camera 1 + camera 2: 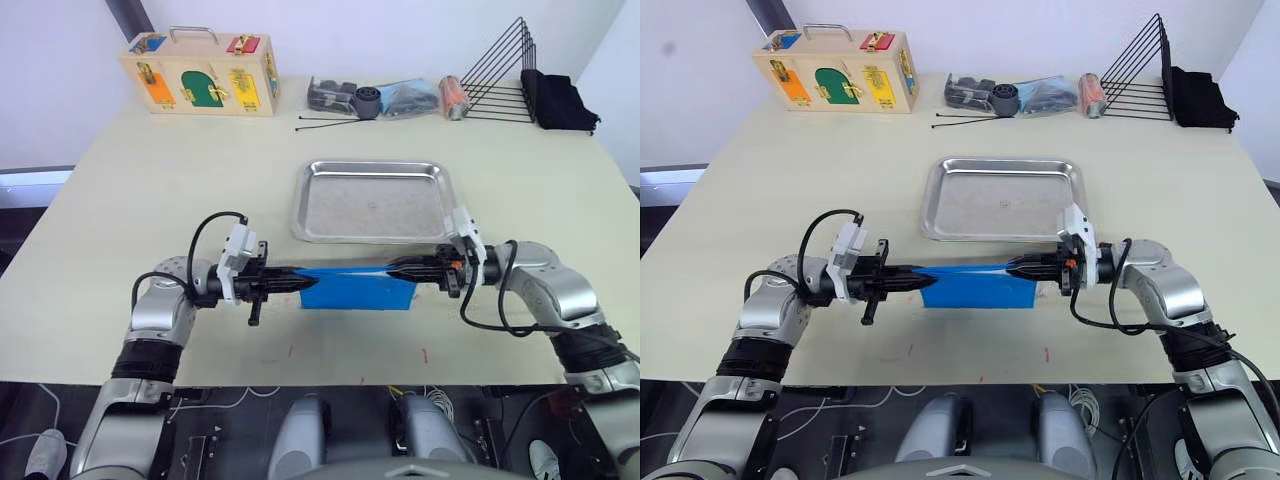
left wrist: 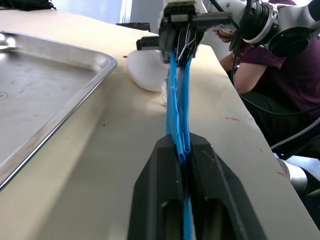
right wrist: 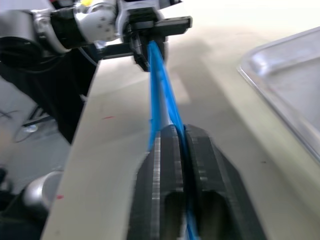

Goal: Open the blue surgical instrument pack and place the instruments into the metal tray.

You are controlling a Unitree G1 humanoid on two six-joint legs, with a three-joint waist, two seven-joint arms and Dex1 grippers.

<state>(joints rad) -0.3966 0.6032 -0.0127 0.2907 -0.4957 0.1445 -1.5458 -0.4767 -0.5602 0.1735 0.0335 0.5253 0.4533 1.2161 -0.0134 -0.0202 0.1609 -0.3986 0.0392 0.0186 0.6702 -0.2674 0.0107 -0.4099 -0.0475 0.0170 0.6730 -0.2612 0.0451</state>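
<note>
The blue surgical instrument pack (image 1: 357, 287) is stretched edge-up between my two grippers, just above the table in front of the metal tray (image 1: 372, 205). My left gripper (image 1: 303, 283) is shut on the pack's left end, and my right gripper (image 1: 392, 268) is shut on its right end. The left wrist view has my left gripper (image 2: 183, 142) pinching the blue edge (image 2: 179, 100), with the right gripper (image 2: 179, 47) at the far end. The right wrist view gives the mirror picture: right gripper (image 3: 176, 131), pack (image 3: 161, 85), left gripper (image 3: 150, 45). The tray holds nothing. The instruments are hidden.
A white oval pad (image 2: 145, 72) lies on the table under the pack's right end. Along the far edge stand a wooden latch box (image 1: 200, 75), bagged items (image 1: 385, 97), long black rods (image 1: 325, 122), a black wire rack (image 1: 500, 75) and a black cloth (image 1: 560, 100). A person (image 2: 300, 75) sits beyond the table's near edge.
</note>
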